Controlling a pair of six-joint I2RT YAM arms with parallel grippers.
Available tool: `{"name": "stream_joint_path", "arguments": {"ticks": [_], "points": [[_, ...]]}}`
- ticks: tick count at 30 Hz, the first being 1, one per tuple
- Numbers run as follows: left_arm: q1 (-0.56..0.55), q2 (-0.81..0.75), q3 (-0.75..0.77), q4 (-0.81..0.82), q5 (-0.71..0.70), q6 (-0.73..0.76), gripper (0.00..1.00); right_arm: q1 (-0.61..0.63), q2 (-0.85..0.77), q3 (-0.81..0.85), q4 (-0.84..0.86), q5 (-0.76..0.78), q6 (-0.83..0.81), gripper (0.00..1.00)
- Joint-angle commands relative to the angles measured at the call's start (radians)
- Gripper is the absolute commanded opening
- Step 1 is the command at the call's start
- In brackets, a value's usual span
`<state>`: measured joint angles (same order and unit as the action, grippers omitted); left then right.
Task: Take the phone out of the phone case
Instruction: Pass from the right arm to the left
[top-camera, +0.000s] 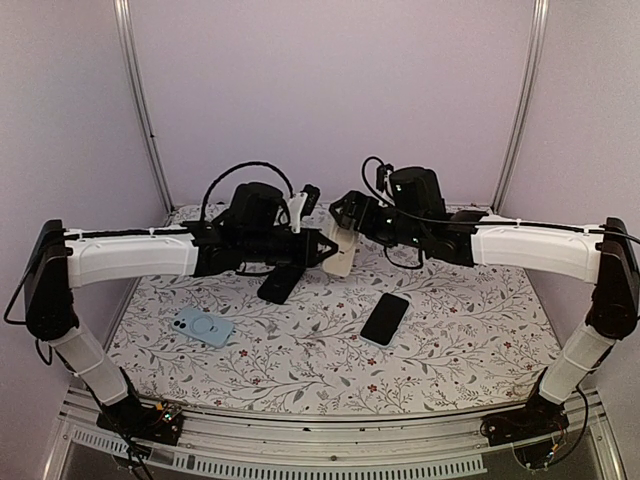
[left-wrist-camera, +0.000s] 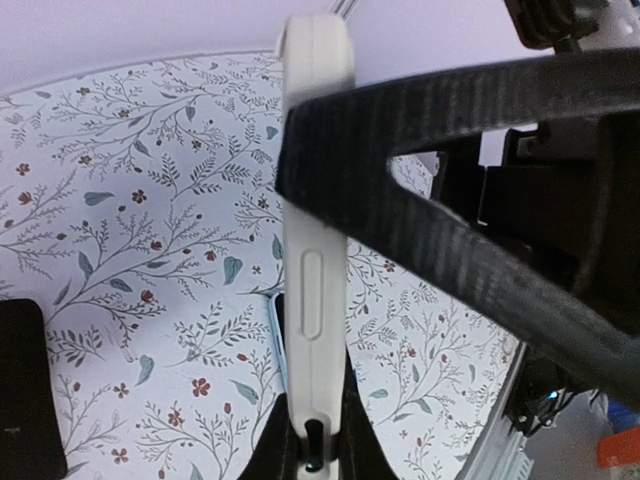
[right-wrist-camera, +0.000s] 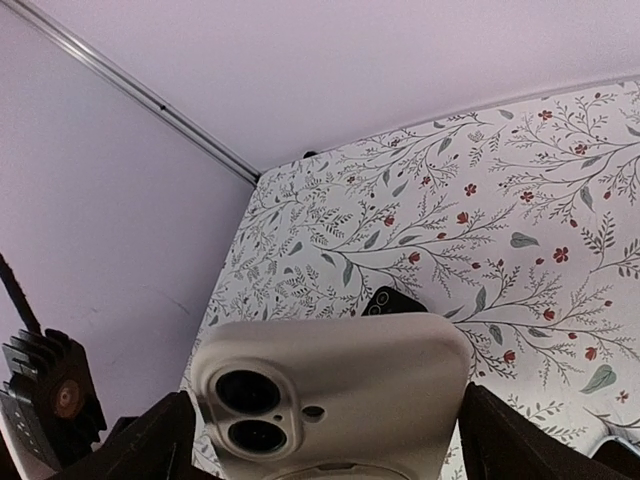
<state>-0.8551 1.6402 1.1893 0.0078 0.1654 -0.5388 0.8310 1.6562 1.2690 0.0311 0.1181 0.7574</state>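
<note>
Starting at the near edge, both arm bases sit bolted down, left and right, and the flowered surface (top-camera: 300, 375) opens out beyond them. First up on the near left, a light blue case (top-camera: 203, 327) lies flat, a pale ring showing on its back. Right of centre, a black phone (top-camera: 385, 318) lies flat too, well apart from the blue one. A little farther and left of centre, a second black phone (top-camera: 280, 285) lies on the surface beneath the left arm's wrist.

Now the action: up off the surface, at mid-width, the cream phone case (top-camera: 342, 252) hangs between the two arms, which reach in from either side. The left gripper (top-camera: 325, 252) is pressed together on it. In the left wrist view the case is edge-on and upright, its side button facing the camera and its lower end nipped between the two fingers.

The right gripper (right-wrist-camera: 322, 405) comes in from the right with its fingers spread wide, one at each long edge of the case. One of those fingers (left-wrist-camera: 440, 110) crosses the upper part of the case in the left wrist view. Squeezing, or only standing beside it? Cannot tell from here.

And the phone (right-wrist-camera: 246, 392): two dark lenses show in the case's camera cut-out in the right wrist view, so it is in the case, up in the air. Beyond all that stands the plain lilac back wall (top-camera: 330, 90).
</note>
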Motion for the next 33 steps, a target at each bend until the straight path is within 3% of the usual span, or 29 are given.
{"name": "stream_joint_path", "arguments": {"ticks": [1, 9, 14, 21, 29, 33], "points": [[-0.018, -0.060, -0.009, 0.101, -0.124, 0.202, 0.00, -0.015, -0.064, 0.034, 0.031, -0.047, -0.006, 0.98], [-0.026, -0.121, -0.078, 0.282, -0.324, 0.527, 0.00, -0.072, -0.130, 0.031, 0.006, -0.168, 0.006, 0.99], [-0.079, -0.123, -0.109, 0.386, -0.563, 0.837, 0.00, -0.145, -0.181, 0.013, -0.001, -0.294, 0.027, 0.99], [-0.153, -0.058, -0.160, 0.656, -0.808, 1.269, 0.00, -0.208, -0.202, 0.020, -0.025, -0.473, 0.040, 0.99], [-0.200, 0.023, -0.195, 0.871, -0.897, 1.569, 0.00, -0.240, -0.191, -0.003, -0.030, -0.628, 0.077, 0.97], [-0.217, 0.056, -0.200, 0.935, -0.911, 1.651, 0.00, -0.240, -0.185, -0.012, -0.059, -0.671, 0.087, 0.95]]}}
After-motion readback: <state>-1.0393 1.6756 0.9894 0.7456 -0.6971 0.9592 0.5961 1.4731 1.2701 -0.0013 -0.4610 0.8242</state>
